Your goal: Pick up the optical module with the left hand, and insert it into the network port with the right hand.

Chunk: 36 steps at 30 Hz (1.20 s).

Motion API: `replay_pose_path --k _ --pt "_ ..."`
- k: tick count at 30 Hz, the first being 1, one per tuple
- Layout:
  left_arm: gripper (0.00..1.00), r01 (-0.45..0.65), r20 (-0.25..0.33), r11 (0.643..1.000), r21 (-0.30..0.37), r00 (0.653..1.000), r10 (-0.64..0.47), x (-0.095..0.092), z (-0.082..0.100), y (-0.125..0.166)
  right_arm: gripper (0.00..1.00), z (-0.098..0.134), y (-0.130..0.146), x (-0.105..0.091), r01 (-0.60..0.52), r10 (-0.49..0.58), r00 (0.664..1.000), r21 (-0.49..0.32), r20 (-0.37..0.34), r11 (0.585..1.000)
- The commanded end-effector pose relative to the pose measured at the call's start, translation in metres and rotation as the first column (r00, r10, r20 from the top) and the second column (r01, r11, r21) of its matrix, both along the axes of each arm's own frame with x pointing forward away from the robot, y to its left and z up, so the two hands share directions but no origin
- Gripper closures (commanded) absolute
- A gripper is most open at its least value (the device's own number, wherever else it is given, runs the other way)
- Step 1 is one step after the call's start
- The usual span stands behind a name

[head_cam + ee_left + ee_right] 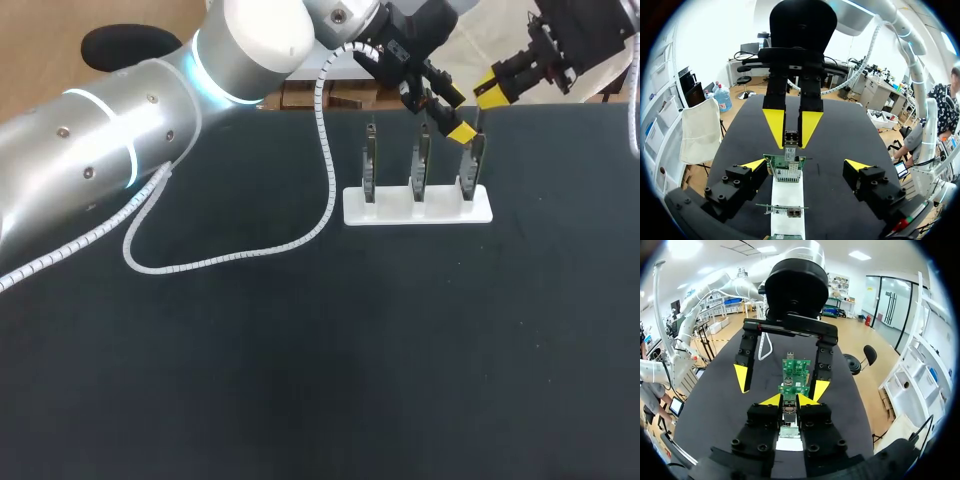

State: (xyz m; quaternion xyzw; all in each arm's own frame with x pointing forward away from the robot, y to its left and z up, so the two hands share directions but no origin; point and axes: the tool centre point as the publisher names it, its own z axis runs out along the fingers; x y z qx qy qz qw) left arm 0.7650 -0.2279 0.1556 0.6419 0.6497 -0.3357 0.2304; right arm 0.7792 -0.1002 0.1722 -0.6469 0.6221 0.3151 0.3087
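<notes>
We see the optical module (pixel 791 138) as a small, shiny grey metal block, longer than it is wide. It is high over one end of the white stand (pixel 418 205). Our right gripper (pixel 789 400) pinches it from two sides with its yellow tips pressed against it. The module hangs just above the top edge of the end board (pixel 474 165), the green board at that end of the stand. We cannot tell if the module touches the board. Our left gripper (pixel 805 163) is over the same end of the stand, and its fingers are spread wide with nothing in them. One yellow tip is on each side of the end board, and each is apart from it. The white stand is a flat, long block that lies on the black table (pixel 300 400). The table top is dark and plain all over. A white curly cable (pixel 230 258) hangs from our left arm (pixel 100 170) and lies on the table in a loop, on the side of the stand far from the grippers. Now we count. There is one module and one stand. Three green boards stand up straight in a row on the stand: the end board, a middle one (pixel 422 160) and a far one (pixel 369 160). There are two grippers, and each has two yellow tips, so four tips in all.
</notes>
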Motion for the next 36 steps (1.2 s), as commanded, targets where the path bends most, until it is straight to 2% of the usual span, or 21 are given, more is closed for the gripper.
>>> replay_pose_path --k 1,10,19,22,36 --pt "0.0 0.005 -0.003 1.0 0.003 1.0 -0.005 0.003 0.0 -0.001 1.0 0.0 -0.001 -0.005 0.01 -0.01 1.0 -0.003 0.005 1.0" --pt "0.0 0.005 -0.003 1.0 0.003 1.0 -0.005 0.003 0.0 -0.001 1.0 0.008 -0.003 -0.002 0.035 -0.035 0.999 0.016 -0.024 0.999" --pt "0.0 0.005 -0.003 1.0 0.003 1.0 -0.005 0.003 0.0 -0.001 1.0 0.011 -0.004 0.0 0.016 -0.016 0.999 0.013 -0.031 1.0" --pt "0.0 0.005 -0.003 1.0 0.003 1.0 -0.005 0.003 0.0 -0.001 1.0 0.012 -0.005 0.001 0.026 -0.025 0.998 0.022 -0.058 0.999" --pt "0.0 0.005 -0.003 1.0 0.003 1.0 -0.005 0.003 0.0 -0.001 1.0 0.007 -0.005 0.0 0.001 0.0 0.998 0.017 -0.068 1.0"
